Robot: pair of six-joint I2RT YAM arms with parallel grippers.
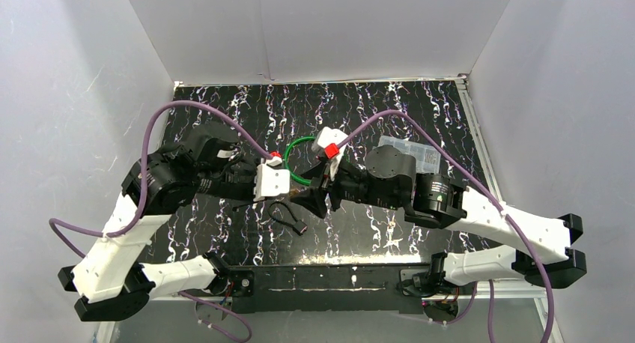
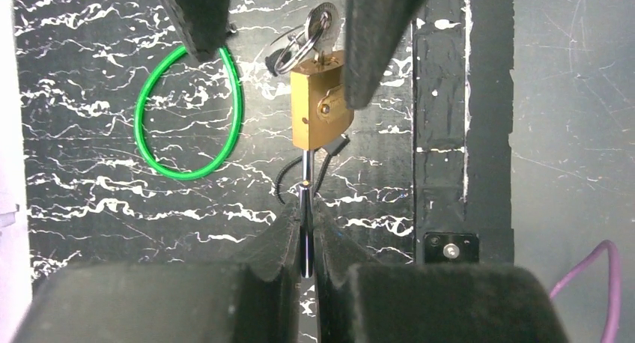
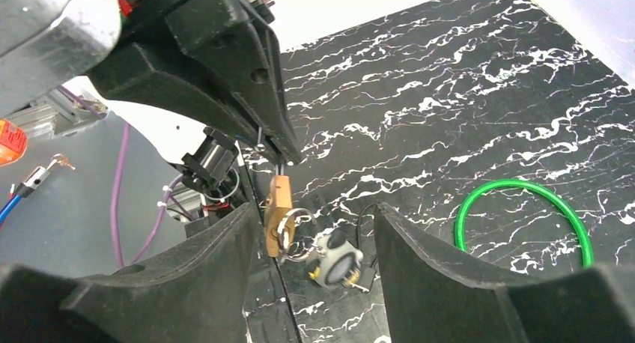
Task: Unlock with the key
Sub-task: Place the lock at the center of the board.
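Observation:
A brass padlock (image 2: 322, 107) hangs from its steel shackle (image 2: 307, 186), which my left gripper (image 2: 307, 208) is shut on. A ring with silver keys (image 2: 311, 32) hangs at the lock's far end; a key sits in the keyhole. In the right wrist view the padlock (image 3: 277, 216) hangs under the left fingers (image 3: 254, 118), with the key ring (image 3: 296, 227) and a blurred grey key bunch (image 3: 337, 264) beside it. My right gripper (image 3: 316, 212) is open, its jaws on either side of the lock and keys, touching neither. In the top view both grippers meet mid-table, the left gripper (image 1: 293, 201) facing the right gripper (image 1: 318, 197).
A green ring (image 1: 299, 159) lies flat on the black marbled mat just behind the grippers; it also shows in the left wrist view (image 2: 187, 111). A thin black cord (image 1: 288, 217) lies below them. A clear plastic box (image 1: 415, 154) sits at the back right. White walls enclose the table.

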